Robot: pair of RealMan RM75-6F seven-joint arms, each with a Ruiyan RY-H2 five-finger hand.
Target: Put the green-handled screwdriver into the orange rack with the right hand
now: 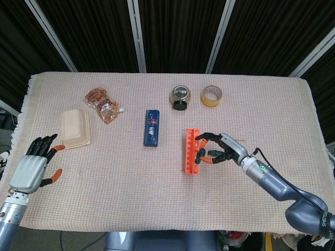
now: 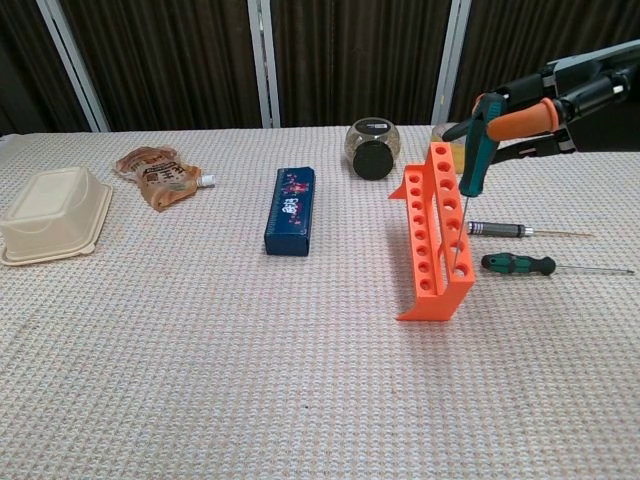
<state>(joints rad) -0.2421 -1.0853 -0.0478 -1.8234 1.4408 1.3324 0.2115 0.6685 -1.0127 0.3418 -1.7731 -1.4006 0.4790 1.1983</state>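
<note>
Right hand: the right hand [image 2: 560,100] grips the green-handled screwdriver [image 2: 472,152] by its handle, just right of the orange rack [image 2: 432,240].
Screwdriver axis: near upright, handle up, thin shaft pointing down, its tip at the rack's top face; whether it sits in a hole cannot be told.
Rack: one, tilted with its far end raised, its row of holes facing the chest camera.
Other screwdrivers: two, lying flat on the table [image 2: 250,380] right of the rack, a black-handled one [image 2: 497,229] and a green-and-black one [image 2: 518,264], shafts pointing right.
Left hand: the left hand [image 1: 35,166] is empty, fingers spread, far left of the rack.
</note>
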